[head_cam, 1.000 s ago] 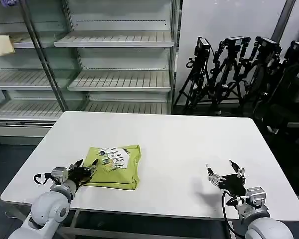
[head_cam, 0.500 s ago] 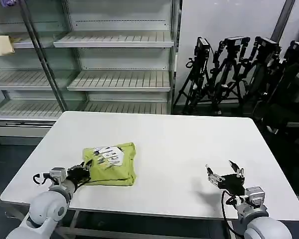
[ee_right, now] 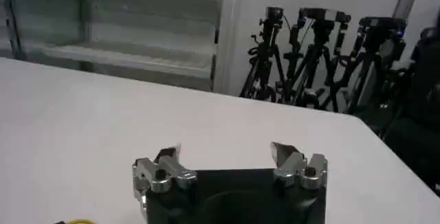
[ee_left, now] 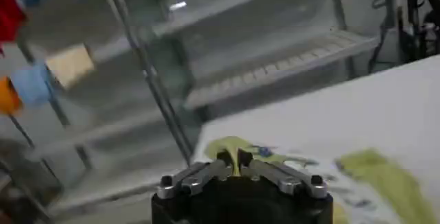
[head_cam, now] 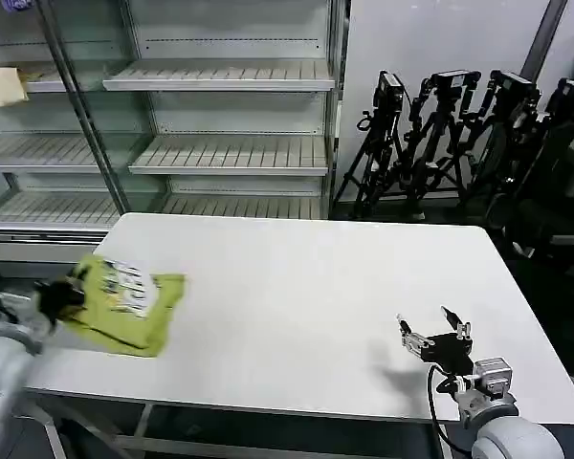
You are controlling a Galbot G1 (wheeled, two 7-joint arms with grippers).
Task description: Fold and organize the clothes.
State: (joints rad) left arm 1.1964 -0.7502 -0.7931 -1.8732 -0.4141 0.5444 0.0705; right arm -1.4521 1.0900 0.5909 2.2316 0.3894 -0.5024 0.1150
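Folded T-shirt in left pincer at table edge

My T-shirt is a lime yellow-green bundle of soft thin cloth, folded over on itself into a rumpled, roughly oblong wad; a white patch with dark print shows on its upper face; it sits at the left edge of the white table, its left end lifted and pinched in my left gripper, its right end drooping to the tabletop; seen from my left wrist, the cloth bunches between my closed fingers and spreads in loose wrinkled folds across the table beyond them.
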